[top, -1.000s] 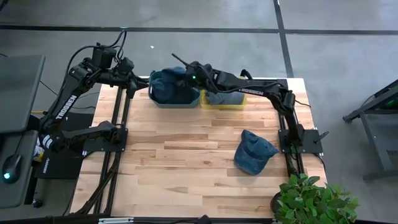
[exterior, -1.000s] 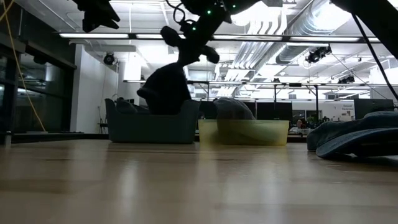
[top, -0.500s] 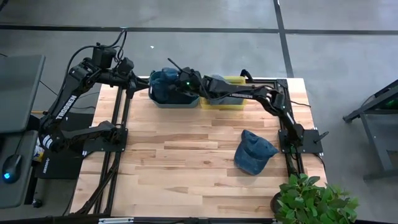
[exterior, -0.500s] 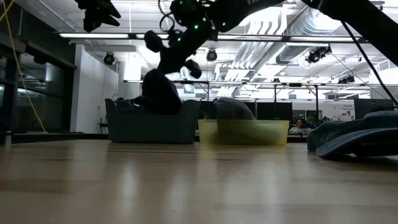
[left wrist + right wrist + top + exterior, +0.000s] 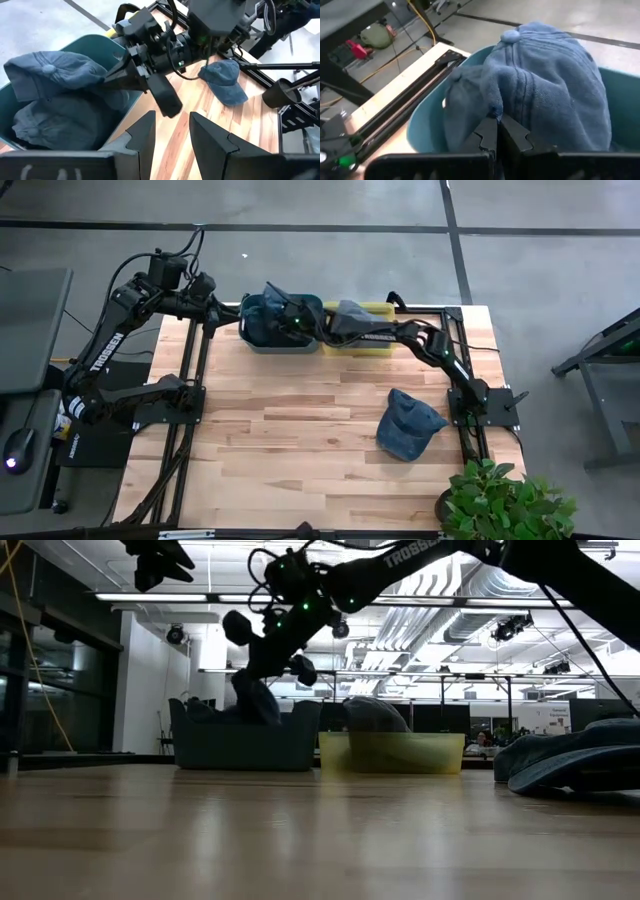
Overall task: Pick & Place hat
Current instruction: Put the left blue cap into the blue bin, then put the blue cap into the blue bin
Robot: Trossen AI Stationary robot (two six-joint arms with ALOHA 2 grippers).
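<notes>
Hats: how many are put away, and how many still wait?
One hat already lies in the teal bin, and another in the yellow bin. The right gripper is shut on a hat over the teal bin, not yet released. One last hat waits on the table.

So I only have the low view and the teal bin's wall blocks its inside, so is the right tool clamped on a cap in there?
Observer: Yes, the right tool is shut on a blue cap over the teal bin.
Operator: Anything under that cap?
Observer: Another blue cap lies inside the bin.
Operator: Where's the left tool?
Observer: The left tool hangs by the bin's outer side, holding nothing.
</notes>
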